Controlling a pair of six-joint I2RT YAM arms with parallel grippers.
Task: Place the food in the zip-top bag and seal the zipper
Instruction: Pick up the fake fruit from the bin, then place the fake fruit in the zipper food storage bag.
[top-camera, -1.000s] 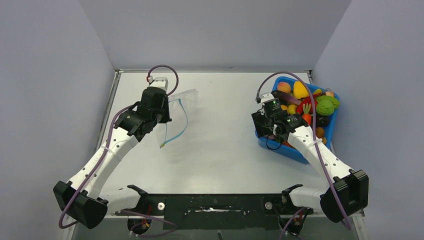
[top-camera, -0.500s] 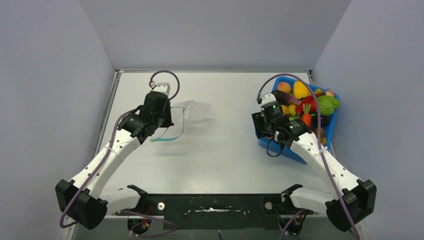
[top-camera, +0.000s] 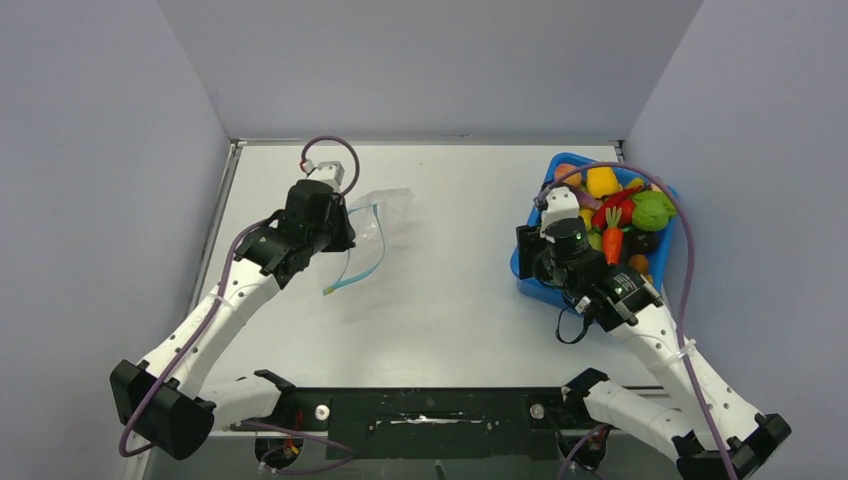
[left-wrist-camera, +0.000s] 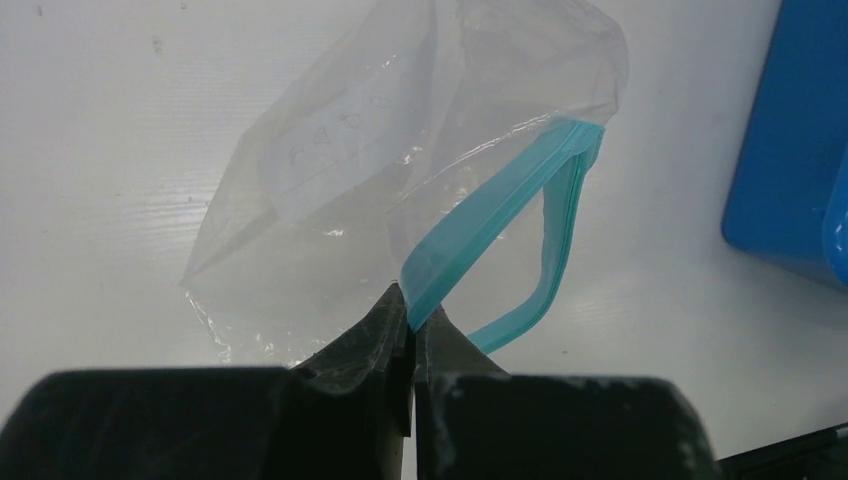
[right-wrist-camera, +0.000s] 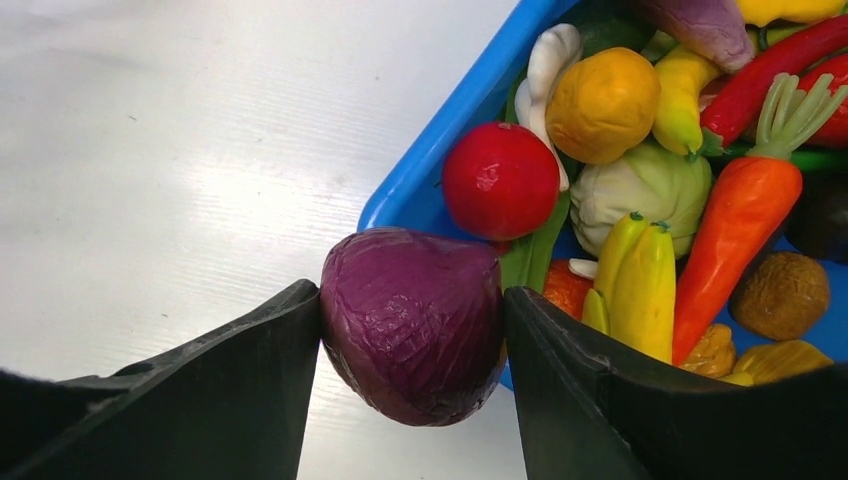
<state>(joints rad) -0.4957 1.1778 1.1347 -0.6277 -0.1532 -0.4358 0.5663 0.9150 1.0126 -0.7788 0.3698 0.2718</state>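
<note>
Just now right gripper (right-wrist-camera: 412, 300) drew purple toy vegetable (right-wrist-camera: 410, 330) to blue bin (right-wrist-camera: 480, 85) corner, jaws clamped; left gripper (left-wrist-camera: 412, 310) kept pinching zipper (left-wrist-camera: 480, 228), zip-top bag (left-wrist-camera: 330, 170) gaping; transfer next.

I'm holding the left arm (top-camera: 225, 300) stretched forward and angled inward, the left gripper (left-wrist-camera: 410, 315) pinching flat on the zipper (left-wrist-camera: 480, 218) with its jaws almost touching. I'm reaching the right arm (top-camera: 660, 335) forward with its elbow bent, the right gripper (right-wrist-camera: 412, 345) clamping the purple piece (right-wrist-camera: 400, 295) between widely spaced jaws.
</note>
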